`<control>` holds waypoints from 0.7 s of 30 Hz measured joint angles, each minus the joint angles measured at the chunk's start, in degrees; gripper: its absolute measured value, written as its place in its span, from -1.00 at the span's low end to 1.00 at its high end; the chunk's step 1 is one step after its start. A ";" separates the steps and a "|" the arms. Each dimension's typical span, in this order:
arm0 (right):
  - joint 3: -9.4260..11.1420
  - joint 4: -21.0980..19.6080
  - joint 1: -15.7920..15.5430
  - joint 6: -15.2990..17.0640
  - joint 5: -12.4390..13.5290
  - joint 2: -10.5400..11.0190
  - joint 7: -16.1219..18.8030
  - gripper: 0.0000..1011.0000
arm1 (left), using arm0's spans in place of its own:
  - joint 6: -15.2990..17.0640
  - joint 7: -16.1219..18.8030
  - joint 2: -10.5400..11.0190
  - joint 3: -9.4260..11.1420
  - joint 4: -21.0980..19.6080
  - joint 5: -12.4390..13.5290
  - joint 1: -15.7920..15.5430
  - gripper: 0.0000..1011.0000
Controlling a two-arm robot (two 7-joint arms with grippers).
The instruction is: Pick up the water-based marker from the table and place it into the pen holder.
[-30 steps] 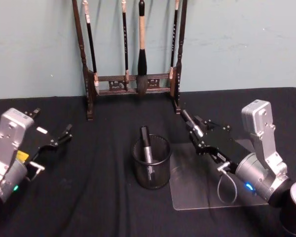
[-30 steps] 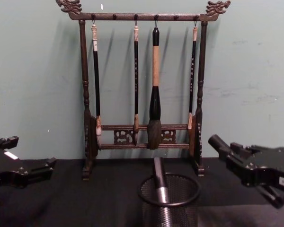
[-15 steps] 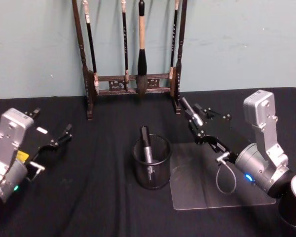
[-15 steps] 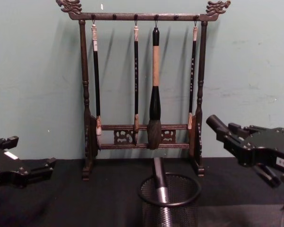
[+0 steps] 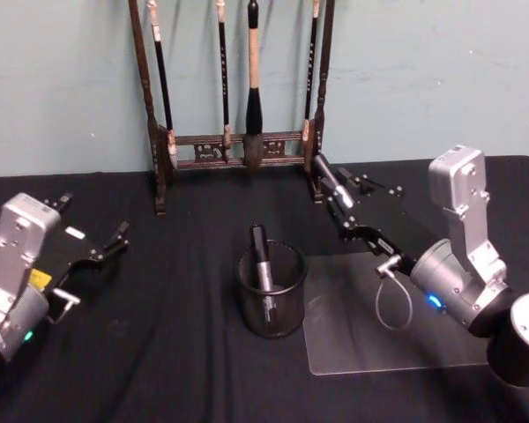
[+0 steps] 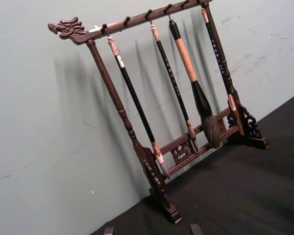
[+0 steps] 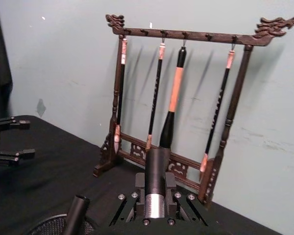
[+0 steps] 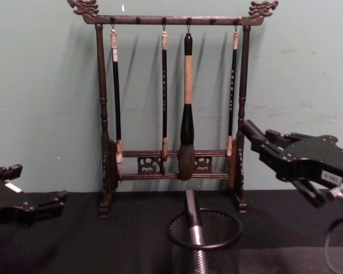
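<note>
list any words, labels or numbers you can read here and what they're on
No text is readable.
White print on the marker in the pen holder: too small to read.
White label on the right gripper, which holds a second marker: blurred.
White tag and yellow sticker on the left gripper: blurred.
Pale marks on the hanging brushes' handles: too small to read.

The pen holder is set mid-way on the worktop. The brush rack is placed behind it, a sheet laid to its right.
</note>
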 joint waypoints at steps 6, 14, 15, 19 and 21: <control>-2.09 2.26 2.32 -0.97 -0.14 -0.85 1.69 -0.53 | 0.00 0.00 0.00 0.00 0.00 0.00 0.00 1.00; -3.95 4.51 4.17 -1.58 -0.38 -2.05 2.34 -0.53 | 0.00 0.00 0.00 0.00 0.00 0.00 0.00 1.00; -4.09 4.71 4.35 -1.62 -0.40 -2.17 2.37 -0.53 | 0.00 0.00 0.00 0.00 0.00 0.00 0.00 1.00; -4.85 5.83 5.33 -1.76 -0.43 -2.84 2.55 -0.53 | 0.00 0.00 0.00 0.00 0.00 0.00 0.00 1.00; -5.23 6.36 5.86 -1.79 -0.48 -3.13 2.75 -0.53 | 0.00 0.00 0.00 0.00 0.00 0.00 0.00 1.00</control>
